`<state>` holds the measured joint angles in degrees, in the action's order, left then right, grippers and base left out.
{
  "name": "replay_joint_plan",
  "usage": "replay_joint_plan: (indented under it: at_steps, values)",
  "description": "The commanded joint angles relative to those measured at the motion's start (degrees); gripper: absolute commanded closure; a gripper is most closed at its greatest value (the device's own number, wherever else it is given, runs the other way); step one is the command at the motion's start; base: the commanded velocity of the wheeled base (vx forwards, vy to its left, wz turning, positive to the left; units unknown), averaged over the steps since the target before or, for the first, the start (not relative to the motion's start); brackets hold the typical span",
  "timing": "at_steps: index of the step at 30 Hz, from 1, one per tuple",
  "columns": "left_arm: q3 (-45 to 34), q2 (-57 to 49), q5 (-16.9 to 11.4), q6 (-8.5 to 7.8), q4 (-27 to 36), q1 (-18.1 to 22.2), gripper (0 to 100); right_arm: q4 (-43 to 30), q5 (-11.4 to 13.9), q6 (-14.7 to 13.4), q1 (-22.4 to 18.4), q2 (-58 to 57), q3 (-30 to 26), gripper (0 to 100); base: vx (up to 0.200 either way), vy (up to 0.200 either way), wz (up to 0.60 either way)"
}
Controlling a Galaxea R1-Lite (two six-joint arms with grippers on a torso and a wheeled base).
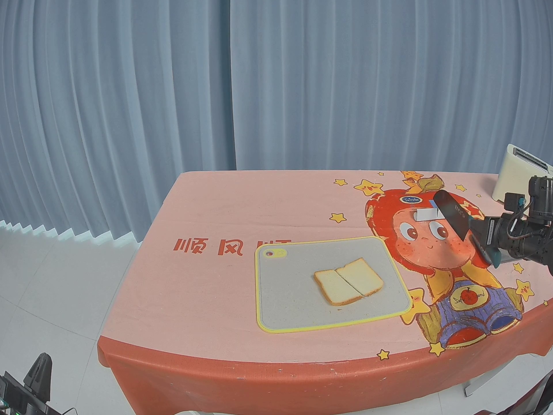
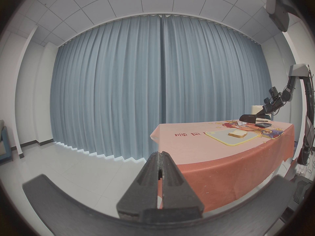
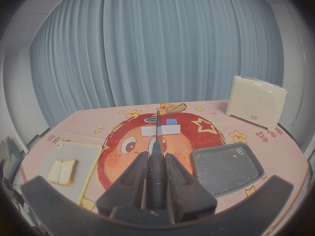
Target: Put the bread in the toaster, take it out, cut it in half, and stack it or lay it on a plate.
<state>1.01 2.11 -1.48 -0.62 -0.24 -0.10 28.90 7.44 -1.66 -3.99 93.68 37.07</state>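
Bread is halved. Knife is clamped by right end effector; left end effector is closed, empty. Plating judged next.

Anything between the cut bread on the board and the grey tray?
Nothing lies on the cloth between the two pale bread halves on the grey yellow-rimmed cutting board and the dark grey rectangular tray. The right hand, shut on the black knife, hangs above that stretch.

Grey-blue curtain behind tbl
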Motion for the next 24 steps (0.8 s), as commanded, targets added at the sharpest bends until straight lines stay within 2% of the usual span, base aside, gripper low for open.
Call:
replay_joint_plan:
  at_steps: [1, 24]
  values:
    - [-1.0, 0.1, 0.0, 0.01, 0.0, 0.0, 100, 0.0, 0.0, 0.0, 0.5, -0.1, -0.1, 100, 0.000, 0.000, 0.00]
    - [-1.0, 0.1, 0.1, 0.01, 0.0, 0.0, 100, 0.0, -0.5, -0.5, 1.3, 0.0, -0.8, 100, 0.000, 0.000, 0.00]
